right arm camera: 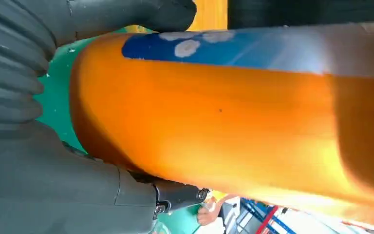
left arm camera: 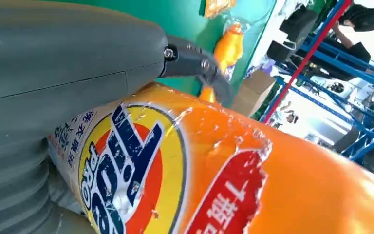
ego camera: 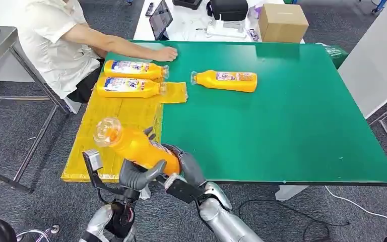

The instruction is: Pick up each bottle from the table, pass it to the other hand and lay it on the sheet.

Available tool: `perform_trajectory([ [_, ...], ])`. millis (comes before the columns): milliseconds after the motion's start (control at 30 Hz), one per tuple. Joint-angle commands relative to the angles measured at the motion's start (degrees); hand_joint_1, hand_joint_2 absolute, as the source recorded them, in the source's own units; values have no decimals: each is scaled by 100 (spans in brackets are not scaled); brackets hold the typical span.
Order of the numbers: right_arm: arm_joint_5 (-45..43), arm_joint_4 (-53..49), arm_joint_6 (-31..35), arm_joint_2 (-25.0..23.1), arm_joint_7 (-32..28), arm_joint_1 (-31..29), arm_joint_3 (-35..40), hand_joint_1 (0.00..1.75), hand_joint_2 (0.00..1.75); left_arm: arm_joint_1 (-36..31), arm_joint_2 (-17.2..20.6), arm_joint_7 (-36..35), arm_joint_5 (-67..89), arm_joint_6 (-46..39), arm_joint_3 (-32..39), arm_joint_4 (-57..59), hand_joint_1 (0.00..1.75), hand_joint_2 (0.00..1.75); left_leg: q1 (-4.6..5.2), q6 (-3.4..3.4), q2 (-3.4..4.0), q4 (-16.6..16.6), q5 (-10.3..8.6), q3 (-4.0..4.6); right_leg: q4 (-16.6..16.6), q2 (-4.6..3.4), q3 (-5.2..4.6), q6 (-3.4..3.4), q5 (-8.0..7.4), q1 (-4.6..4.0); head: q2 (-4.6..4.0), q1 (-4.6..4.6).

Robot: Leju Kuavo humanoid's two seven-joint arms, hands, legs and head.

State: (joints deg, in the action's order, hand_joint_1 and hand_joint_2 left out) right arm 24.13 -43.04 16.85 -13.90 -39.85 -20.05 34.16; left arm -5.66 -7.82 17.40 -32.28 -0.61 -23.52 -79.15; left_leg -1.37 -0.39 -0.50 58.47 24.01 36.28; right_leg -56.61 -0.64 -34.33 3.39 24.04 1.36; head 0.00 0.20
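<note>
Orange bottles (ego camera: 131, 146) with blue-and-white labels — one bearing a yellow, red and blue logo — against a yellow sheet (ego camera: 116, 126) and a green desk (ego camera: 292, 126); grey hands (ego camera: 136, 174), a brown cardboard box (ego camera: 282, 22), grey carpet (ego camera: 10, 131).

The left hand (left arm camera: 53, 97) gripped an orange bottle (left arm camera: 253, 185) that spanned the lower frame; its label showed a yellow ring and blue lettering. A dark finger (left arm camera: 199, 66) crossed above it. In the upper centre a second bottle (left arm camera: 229, 46) lay on the green table (left arm camera: 185, 19). Blue racking (left arm camera: 341, 83) stood at the upper right.
</note>
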Motion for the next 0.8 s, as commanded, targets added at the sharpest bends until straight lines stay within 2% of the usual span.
perform_trajectory([
  [33,-94,700,-198,-24,-7,-177,416,0,175,-482,-81,120,-107,86,-57,440,175,175,-4,11,-13,-5,6,-28,9,24,37,-18,10,-9,0,2],
  [67,-147,709,-271,-32,10,-164,410,0,175,-463,-79,133,-100,86,-45,377,175,175,-3,10,-14,-4,5,-22,7,24,31,-15,9,-8,0,2],
  [100,-174,652,-337,-18,-15,-139,451,0,0,-461,-82,210,-81,74,-8,324,175,175,-2,8,-10,-4,4,-18,6,18,26,-13,8,-6,0,2],
  [267,-222,405,-191,31,-15,-8,563,0,0,-472,-77,369,89,-68,51,216,175,175,-2,4,-10,-2,0,-2,3,15,7,-8,3,-4,0,2],
  [367,-281,202,-66,48,-15,104,596,0,0,-454,-50,488,245,-244,123,161,175,175,-4,11,-13,-1,7,-24,4,24,32,-19,11,-10,0,-2],
  [433,-648,-566,-137,199,-15,402,869,0,0,-411,45,608,484,-575,312,53,175,175,-4,7,-11,0,4,-11,2,19,15,-13,7,-8,0,2],
  [533,-653,-1083,302,341,-15,651,1172,0,0,-415,186,595,581,-763,685,-40,175,175,-6,12,-9,-3,12,-31,7,22,38,-23,14,-13,0,4],
  [600,-532,-1138,883,329,-15,748,1205,0,0,-657,335,385,1065,-1586,1026,212,175,175,-4,7,0,-4,7,-17,5,8,19,-16,7,-8,0,2],
  [800,-643,-1079,1023,336,-15,702,1330,0,0,-917,370,411,1330,-1717,1156,520,175,175,-5,7,-2,-7,3,-19,4,10,17,-17,4,-8,0,0],
])
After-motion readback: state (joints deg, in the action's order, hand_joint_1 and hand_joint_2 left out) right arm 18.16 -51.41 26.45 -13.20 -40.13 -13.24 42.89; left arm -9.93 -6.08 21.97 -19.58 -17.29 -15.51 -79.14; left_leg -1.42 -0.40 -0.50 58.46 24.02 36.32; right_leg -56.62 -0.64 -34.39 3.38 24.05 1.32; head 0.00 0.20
